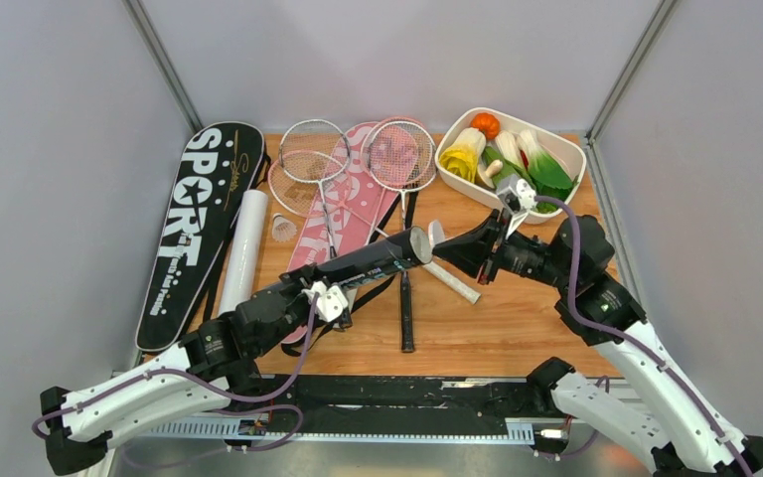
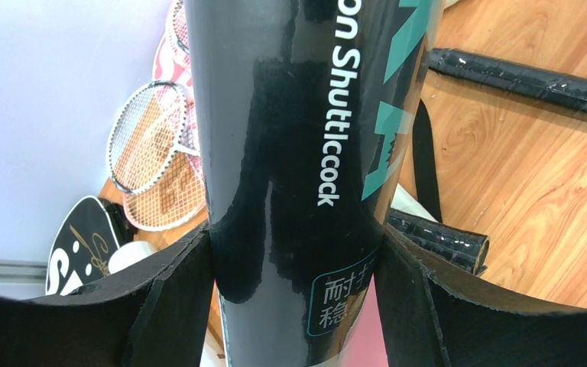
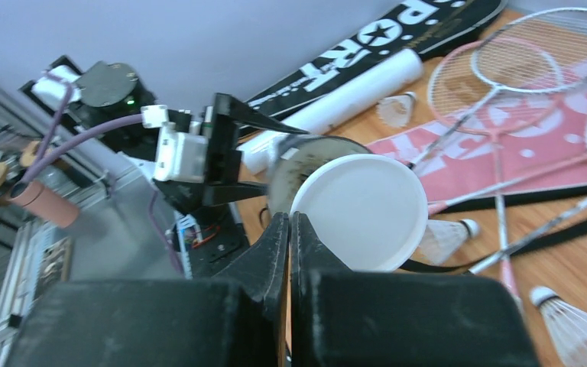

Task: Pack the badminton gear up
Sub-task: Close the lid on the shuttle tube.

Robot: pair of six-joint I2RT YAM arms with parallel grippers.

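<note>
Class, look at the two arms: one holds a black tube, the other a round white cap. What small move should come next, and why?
Probably the right gripper, shut on the round white cap, should ease it onto the open mouth of the black shuttlecock tube. The left gripper holds that tube raised, and the cap sits just in front of the opening, not yet seated.

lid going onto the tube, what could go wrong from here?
1. The right gripper pinches the white lid only at its rim; pressed against the black tube, it could twist out.
2. The lid sits off-centre over the tube mouth, so it may seat crooked.
3. The left gripper holds the smooth tube partway along; an end push may slide it through the fingers.
</note>
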